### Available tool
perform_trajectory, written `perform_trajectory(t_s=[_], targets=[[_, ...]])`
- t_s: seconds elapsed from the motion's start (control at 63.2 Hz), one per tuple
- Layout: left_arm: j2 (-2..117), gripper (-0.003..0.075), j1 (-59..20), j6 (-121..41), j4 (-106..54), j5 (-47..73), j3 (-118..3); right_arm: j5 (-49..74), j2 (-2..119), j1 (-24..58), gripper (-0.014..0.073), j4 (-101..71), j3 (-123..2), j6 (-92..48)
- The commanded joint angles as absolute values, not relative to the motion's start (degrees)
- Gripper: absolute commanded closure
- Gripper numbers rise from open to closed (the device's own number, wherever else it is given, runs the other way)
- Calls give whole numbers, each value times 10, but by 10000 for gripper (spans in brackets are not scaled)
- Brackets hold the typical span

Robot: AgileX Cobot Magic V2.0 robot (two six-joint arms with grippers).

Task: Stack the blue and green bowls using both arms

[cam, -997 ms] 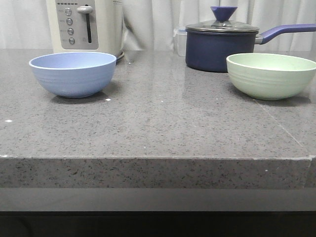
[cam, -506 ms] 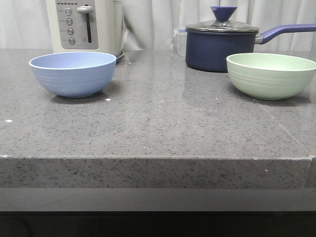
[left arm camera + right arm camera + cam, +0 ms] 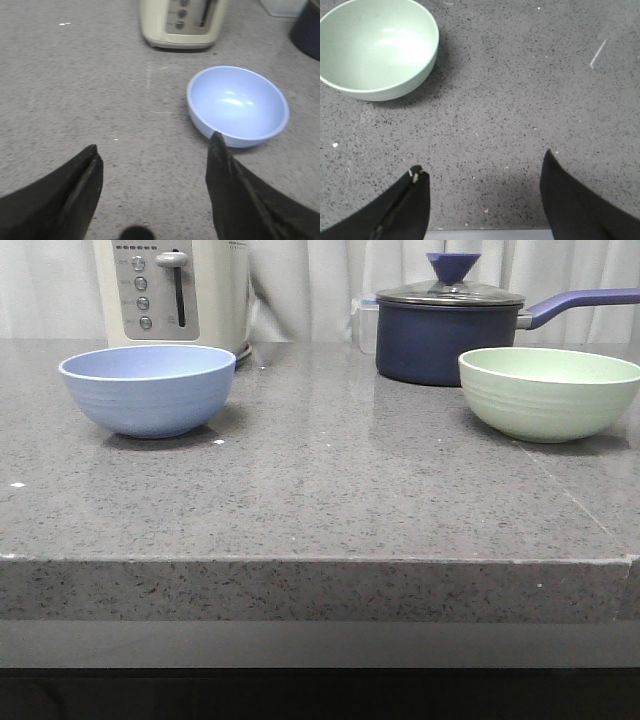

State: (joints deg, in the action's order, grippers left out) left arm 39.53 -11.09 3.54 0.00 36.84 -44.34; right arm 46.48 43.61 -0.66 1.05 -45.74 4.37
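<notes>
The blue bowl (image 3: 147, 388) and green bowl (image 3: 548, 392) sit well apart (both upright). The left gripper (image 3: 155, 157) and right gripper (image 3: 482, 172) hang with fingers spread, holding nothing

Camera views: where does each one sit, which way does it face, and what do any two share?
Front view: low, near counter height, facing forward at the blue bowl, green bowl, saucepan and toaster; no robot parts show.
Left wrist view: on the left arm, looking down past the open left gripper at the blue bowl; shares bowl and toaster with the front.
Right wrist view: on the right arm, looking down past the open right gripper at the green bowl, also seen in front.
</notes>
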Motion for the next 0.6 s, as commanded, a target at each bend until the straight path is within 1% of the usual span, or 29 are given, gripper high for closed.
perform_trajectory(t_s=[0.0,0.19,0.364,0.506,0.586], targets=[[396,283,-141,25,-4,331,-463,459,476,-9,102,0,-518,41],[396,283,-176,25,0,331,-463,530,596,-9,102,-29,-628,41],[396,283,-178,25,3,331,-463,564,710,-28,102,-84,-719,37],[396,283,-178,25,3,331,-463,587,786,-40,102,-163,-784,0],[396,283,-178,25,3,331,-463,594,823,-44,102,-179,-814,0]])
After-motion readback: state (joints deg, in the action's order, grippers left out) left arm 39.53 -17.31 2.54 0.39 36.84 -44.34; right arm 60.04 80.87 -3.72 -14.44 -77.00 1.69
